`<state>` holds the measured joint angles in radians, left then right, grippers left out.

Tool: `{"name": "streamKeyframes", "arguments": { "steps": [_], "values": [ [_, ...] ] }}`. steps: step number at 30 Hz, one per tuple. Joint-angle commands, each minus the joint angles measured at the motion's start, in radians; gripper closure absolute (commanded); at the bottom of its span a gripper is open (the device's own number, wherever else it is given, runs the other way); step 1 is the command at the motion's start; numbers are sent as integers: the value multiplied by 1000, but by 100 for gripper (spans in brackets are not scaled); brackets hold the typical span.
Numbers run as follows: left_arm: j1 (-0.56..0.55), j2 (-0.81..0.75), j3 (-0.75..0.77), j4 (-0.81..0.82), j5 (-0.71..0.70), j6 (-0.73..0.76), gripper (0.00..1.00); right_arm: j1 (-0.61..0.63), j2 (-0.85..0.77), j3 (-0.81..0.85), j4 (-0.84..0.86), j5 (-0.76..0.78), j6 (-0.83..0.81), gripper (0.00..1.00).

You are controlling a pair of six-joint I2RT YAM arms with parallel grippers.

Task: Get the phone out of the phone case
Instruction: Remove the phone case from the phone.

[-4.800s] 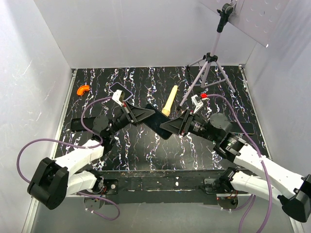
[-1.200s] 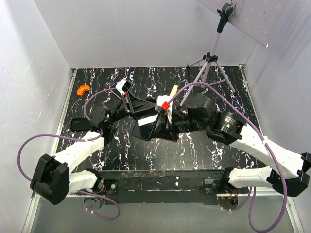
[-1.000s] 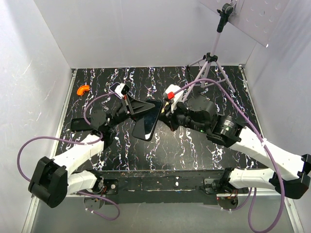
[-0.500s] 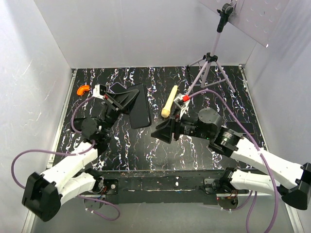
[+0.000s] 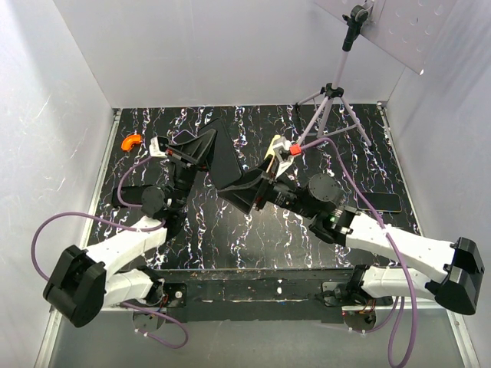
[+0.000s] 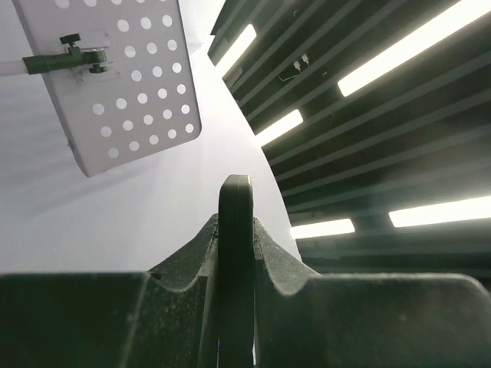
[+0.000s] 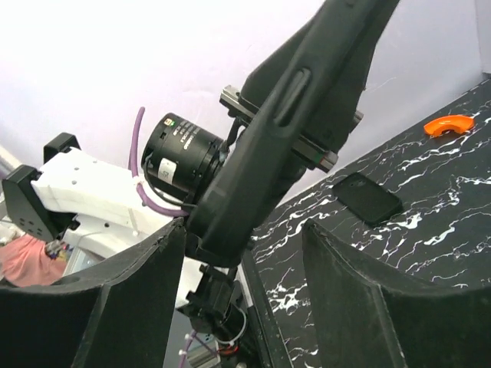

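Left gripper (image 6: 235,230) clamps the phone case (image 6: 235,201) aloft, likely steadying it. Right gripper (image 7: 244,230) is closing, its 2 fingers flanking the case's end.

Plain white walls (image 5: 230,54) close in a small booth at the back, left and right. The tabletop (image 5: 230,230) is black with white marble veining. Toward its back right corner stands a grey tripod (image 5: 331,100), its top clamp meeting a pale perforated panel (image 5: 391,27) up by the right wall. Overhead, a dark slatted ceiling (image 6: 368,130) carries long bright light strips (image 6: 414,46).
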<state>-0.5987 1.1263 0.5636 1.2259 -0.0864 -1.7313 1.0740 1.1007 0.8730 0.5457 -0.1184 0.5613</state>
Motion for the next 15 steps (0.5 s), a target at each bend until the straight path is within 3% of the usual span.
{"name": "streamKeyframes", "arguments": {
  "steps": [1, 15],
  "values": [
    [-9, 50, 47, 182, -67, 10, 100, 6, 28, 34, 125, 92, 0, 34],
    [-16, 104, 65, 248, -84, 7, 100, 10, 79, 55, 91, 164, -24, 62]
  ]
}}
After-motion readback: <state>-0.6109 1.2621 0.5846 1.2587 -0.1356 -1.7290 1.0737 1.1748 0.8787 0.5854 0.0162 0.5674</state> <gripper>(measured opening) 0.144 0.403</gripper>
